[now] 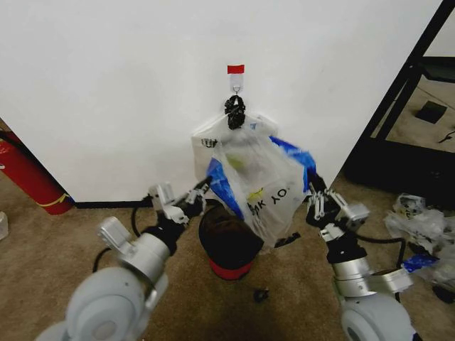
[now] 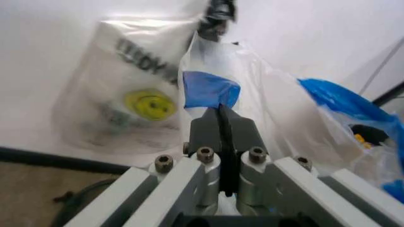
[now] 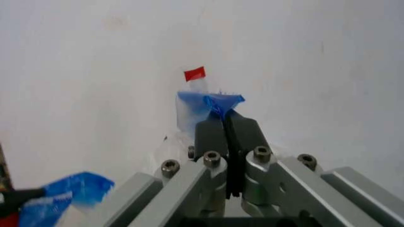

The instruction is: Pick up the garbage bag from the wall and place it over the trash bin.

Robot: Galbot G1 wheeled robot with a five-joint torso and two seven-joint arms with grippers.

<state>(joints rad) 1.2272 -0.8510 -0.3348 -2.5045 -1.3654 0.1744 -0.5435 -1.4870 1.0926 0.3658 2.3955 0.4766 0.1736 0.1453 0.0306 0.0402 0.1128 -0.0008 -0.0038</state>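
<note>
The garbage bag (image 1: 222, 186), thin clear plastic with blue patches, hangs below the red-taped hook (image 1: 235, 69) on the white wall (image 1: 106, 85) and spreads between my two grippers. My left gripper (image 1: 205, 190) is shut on its left blue patch (image 2: 211, 90), as the left wrist view shows (image 2: 221, 116). My right gripper (image 1: 313, 187) is shut on the right blue edge (image 3: 211, 100), its fingers pressed together (image 3: 226, 118). The trash bin (image 1: 229, 245), black mesh with a red base, stands on the carpet just under the bag, between both grippers.
A white bag with a yellow smiley (image 2: 148, 104) hangs on the same hook, against the wall. A red fire extinguisher (image 1: 28, 174) leans at the left. At the right are a black shelf frame (image 1: 402, 106) and crumpled plastic (image 1: 419, 224); a small black object (image 1: 261, 293) lies on the carpet.
</note>
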